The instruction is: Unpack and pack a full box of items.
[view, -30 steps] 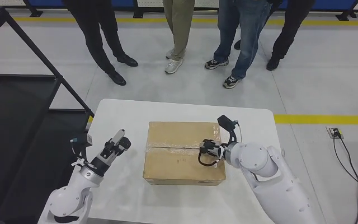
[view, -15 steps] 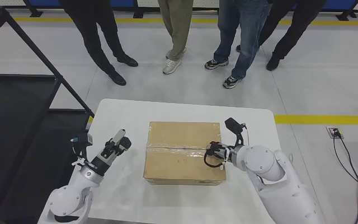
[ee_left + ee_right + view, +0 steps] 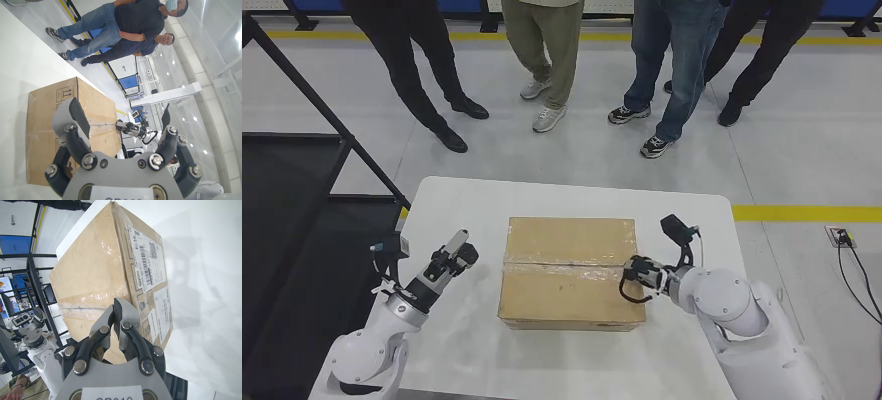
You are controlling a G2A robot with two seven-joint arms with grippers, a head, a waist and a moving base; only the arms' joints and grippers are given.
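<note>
Now: sealed box [image 3: 572,270], barcode labels [image 3: 146,262] on end; right hand [image 3: 114,310] closed by seam [image 3: 88,308]; left hand [image 3: 456,252] spread.

White table [image 3: 464,215], rounded corners. One item rests directly on it: a closed cardboard box [image 3: 572,270], top seam taped over, sitting flat near the table's middle, paper labels [image 3: 147,262] stuck on one end face

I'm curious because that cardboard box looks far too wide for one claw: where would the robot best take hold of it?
Likely by its two short end walls, squeezed between both arms: the cardboard box is flat-sided, and its clear tape holds the flaps shut, leaving no lip to pinch. The left claw and right claw sit at opposite ends.
</note>
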